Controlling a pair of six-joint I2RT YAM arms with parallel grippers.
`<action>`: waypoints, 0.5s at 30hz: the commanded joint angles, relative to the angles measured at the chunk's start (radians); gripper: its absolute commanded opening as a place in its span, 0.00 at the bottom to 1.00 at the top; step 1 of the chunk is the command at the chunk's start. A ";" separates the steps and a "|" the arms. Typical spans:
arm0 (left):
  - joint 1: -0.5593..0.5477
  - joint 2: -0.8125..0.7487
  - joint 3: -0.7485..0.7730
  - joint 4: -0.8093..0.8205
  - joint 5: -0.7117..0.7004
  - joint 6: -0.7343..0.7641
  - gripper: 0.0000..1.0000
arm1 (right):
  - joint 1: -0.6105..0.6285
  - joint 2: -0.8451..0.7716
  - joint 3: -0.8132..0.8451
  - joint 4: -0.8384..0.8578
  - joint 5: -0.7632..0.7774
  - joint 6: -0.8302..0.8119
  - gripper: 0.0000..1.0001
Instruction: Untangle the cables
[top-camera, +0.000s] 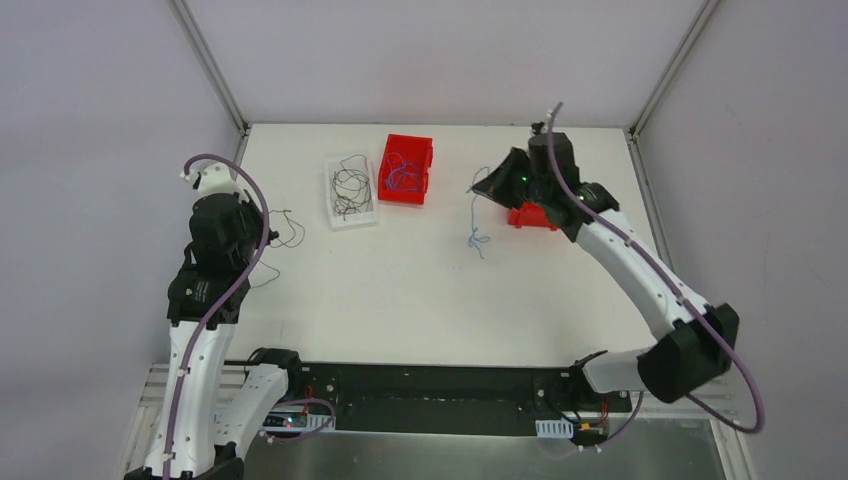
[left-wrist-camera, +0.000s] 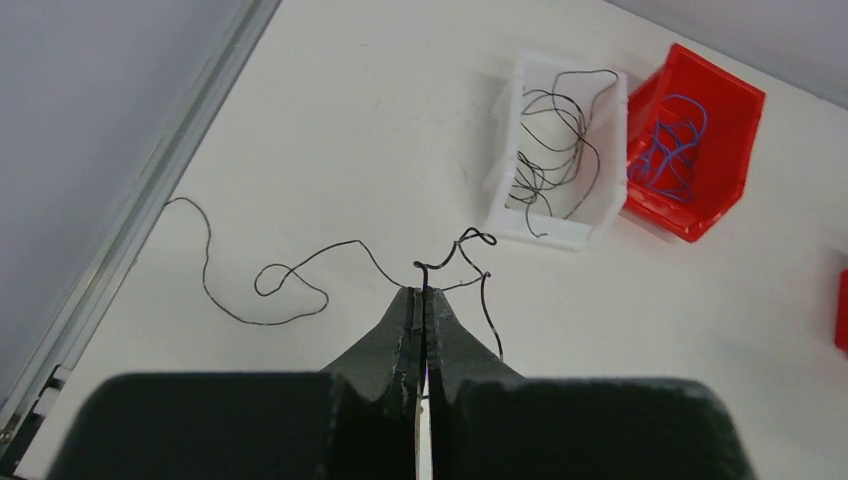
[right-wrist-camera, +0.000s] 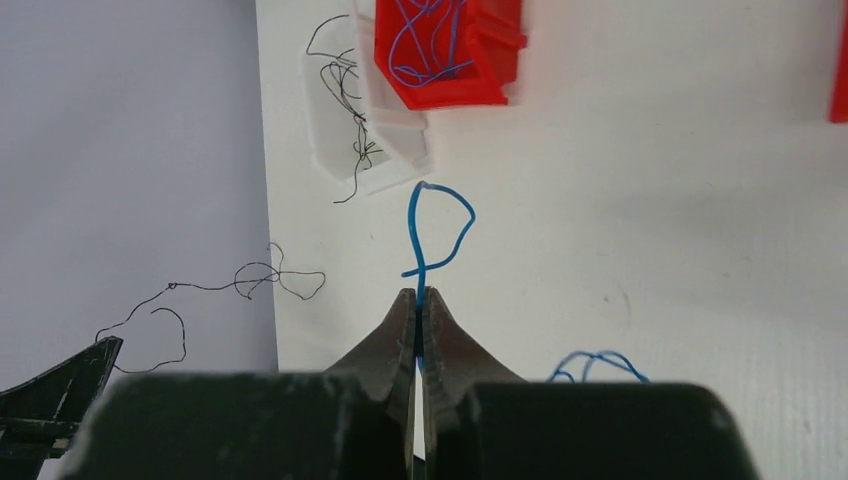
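Observation:
A thin black cable (left-wrist-camera: 300, 262) curls in loose loops over the white table, and my left gripper (left-wrist-camera: 422, 292) is shut on it near its middle. From above, that gripper (top-camera: 266, 226) sits at the table's left edge with the black cable (top-camera: 290, 235) trailing to its right. My right gripper (right-wrist-camera: 420, 296) is shut on a blue cable (right-wrist-camera: 447, 228) that loops just past the fingertips. In the top view the right gripper (top-camera: 478, 188) is at the back right and the blue cable (top-camera: 477, 232) hangs down from it to the table.
A white tray (top-camera: 329, 196) holding black cables and a red bin (top-camera: 384, 172) holding blue cables stand side by side at the back centre. Another red bin (top-camera: 530, 217) sits under the right arm. Metal frame posts line both table sides.

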 joint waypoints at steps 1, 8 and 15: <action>0.005 -0.036 -0.039 0.071 0.158 0.068 0.00 | 0.079 0.192 0.181 0.063 0.000 -0.041 0.00; 0.005 -0.058 -0.073 0.088 0.157 0.082 0.00 | 0.123 0.570 0.521 0.118 -0.017 -0.042 0.00; 0.005 -0.060 -0.095 0.099 0.164 0.081 0.00 | 0.125 0.925 0.964 0.023 -0.034 -0.037 0.00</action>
